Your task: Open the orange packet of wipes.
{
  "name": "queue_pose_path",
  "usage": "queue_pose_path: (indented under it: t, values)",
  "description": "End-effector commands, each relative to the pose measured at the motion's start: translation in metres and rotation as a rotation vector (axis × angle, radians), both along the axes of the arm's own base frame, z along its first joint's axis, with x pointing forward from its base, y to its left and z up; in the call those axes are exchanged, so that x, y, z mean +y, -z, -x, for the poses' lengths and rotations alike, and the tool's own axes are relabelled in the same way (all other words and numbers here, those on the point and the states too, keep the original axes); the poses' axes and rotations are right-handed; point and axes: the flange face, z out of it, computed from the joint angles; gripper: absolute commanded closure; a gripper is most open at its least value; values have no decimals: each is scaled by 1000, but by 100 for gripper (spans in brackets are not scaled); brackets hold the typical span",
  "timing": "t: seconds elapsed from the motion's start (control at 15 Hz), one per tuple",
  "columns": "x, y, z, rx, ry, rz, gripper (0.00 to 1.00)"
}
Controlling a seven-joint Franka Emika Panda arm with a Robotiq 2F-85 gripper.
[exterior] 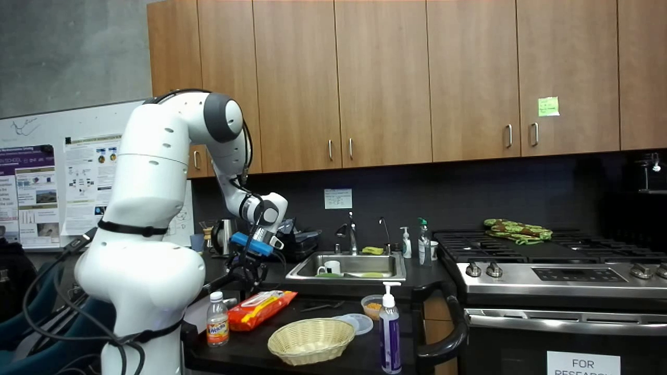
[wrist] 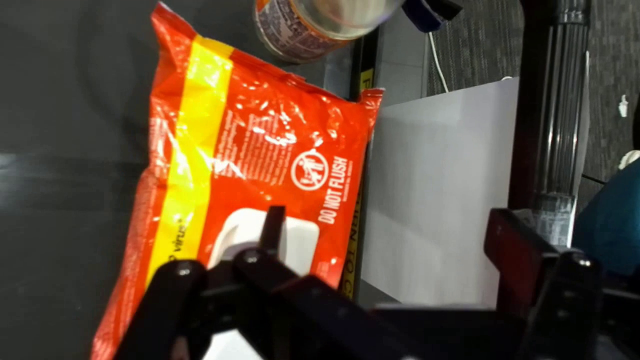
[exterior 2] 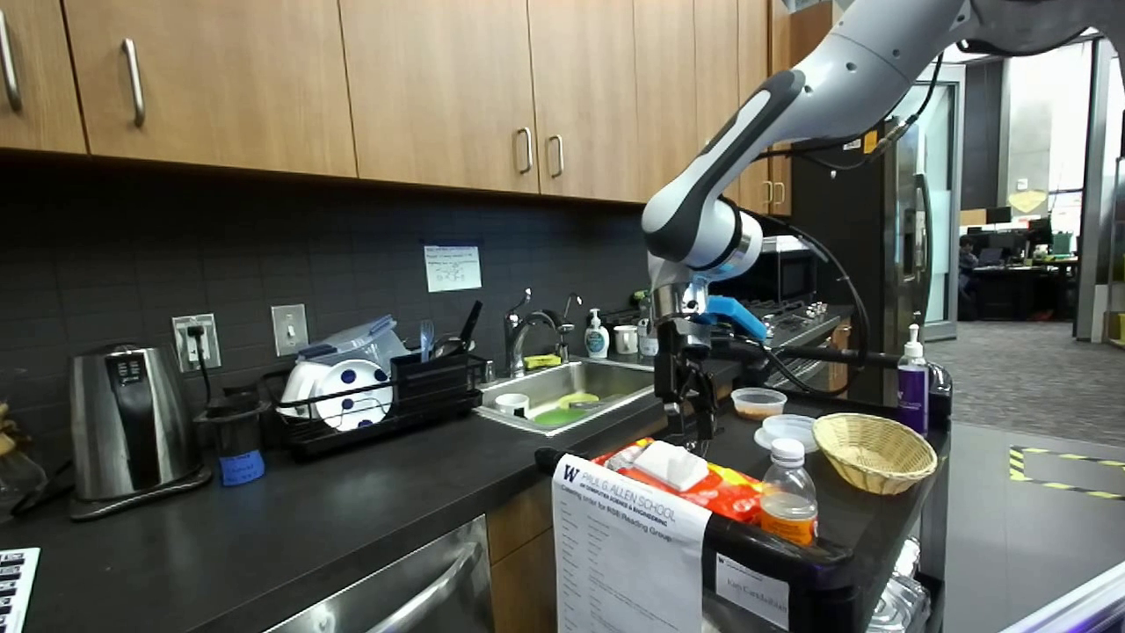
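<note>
Pincer (wrist: 392, 230) spread wide, gripping nothing, by the orange packet of wipes (wrist: 255, 155).
Packet lies on black surface (wrist: 55, 235), bottle (wrist: 315, 27) at its 1 o'clock, wrist view. Finger (wrist: 273, 230) partly hides lid (wrist: 302, 242); can't tell if latched.

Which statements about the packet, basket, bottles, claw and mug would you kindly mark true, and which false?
1. The orange packet reads "DO NOT FLUSH". True.
2. The packet lies in the woven basket. False: it lies outside the basket.
3. The orange-labelled bottle lacks a cap. False: a white cap is on it.
4. The claw is open. True.
5. The purple-labelled pump bottle lies on its side. False: it stands upright.
6. A mug sits in the sink. True.
</note>
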Motion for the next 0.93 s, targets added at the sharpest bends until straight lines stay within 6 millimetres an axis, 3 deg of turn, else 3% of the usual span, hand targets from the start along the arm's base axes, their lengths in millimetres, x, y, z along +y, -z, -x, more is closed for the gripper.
queue_pose_path:
  t: [0.0, 0.47, 0.53, 0.6, 0.73, 0.87]
  values:
    - [-24, -13, -5, -56, 1, 56, 0]
    - [-56, 11, -28, -236, 52, 145, 0]
    - [-59, 13, -30, -254, 65, 154, 4]
    - [-61, 15, -31, -272, 77, 160, 26]
    - [-62, 17, -31, -295, 95, 170, 29]
    - [-63, 18, -30, -317, 106, 178, 43]
